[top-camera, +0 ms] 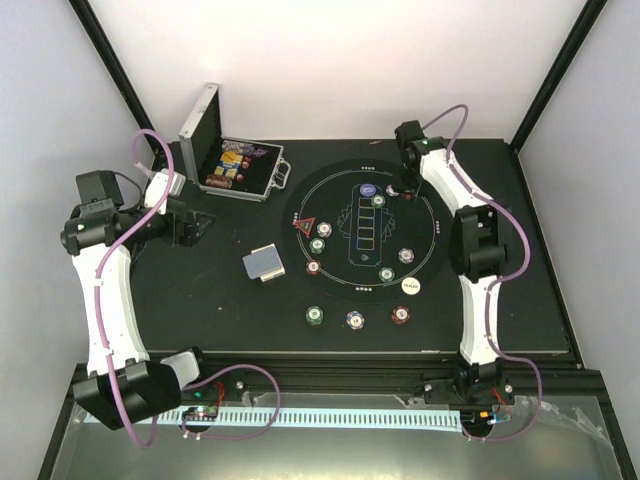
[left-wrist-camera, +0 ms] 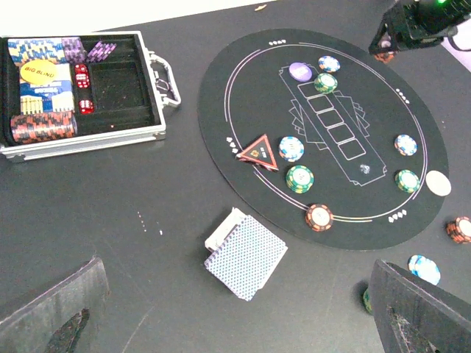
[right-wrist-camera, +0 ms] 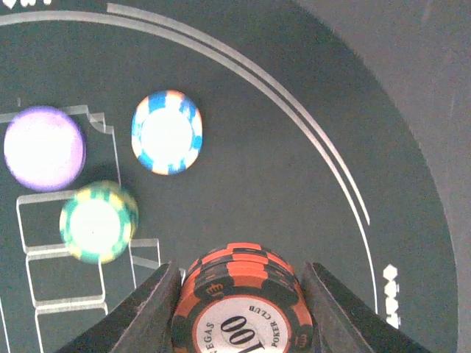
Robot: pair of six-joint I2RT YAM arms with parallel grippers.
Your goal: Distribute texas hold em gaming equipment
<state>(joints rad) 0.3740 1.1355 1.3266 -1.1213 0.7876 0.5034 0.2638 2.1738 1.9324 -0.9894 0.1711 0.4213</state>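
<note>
At the far edge of the round black mat, my right gripper is shut on a stack of red chips, one finger on each side. Just ahead of it lie a blue-white chip stack, a green chip stack and the purple button. A blue-backed card deck rests on the table left of the mat. My left gripper hovers open above the table left of the deck, holding nothing. The red triangular marker and white button sit on the mat.
The silver case lies open at the back left with chip stacks, dice and a yellow button inside. Small chip stacks ring the mat, and three more lie on the table in front of it.
</note>
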